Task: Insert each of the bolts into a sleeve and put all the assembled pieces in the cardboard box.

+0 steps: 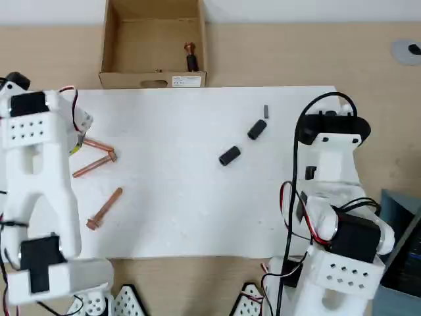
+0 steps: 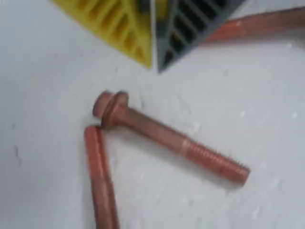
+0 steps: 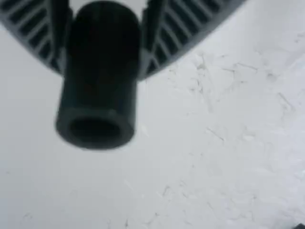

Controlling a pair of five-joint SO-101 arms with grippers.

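Right gripper (image 3: 102, 62) tight around a black sleeve (image 3: 97, 105); left gripper (image 2: 154, 59) closed, empty, just beside two bolts (image 2: 167, 138).

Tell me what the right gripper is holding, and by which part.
A black sleeve, pinched in the right gripper by one end; its other, open end sticks out free.

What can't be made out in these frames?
- High view: a small dark item is too small to identify.
- High view: the assembled piece in the cardboard box is too small to judge how deep its bolt sits.
- Left wrist view: one bolt is cut off by the picture edge. A second bolt is cut off too and runs behind the left gripper.
- Right wrist view: the sleeve has its rear end hidden inside the right gripper.
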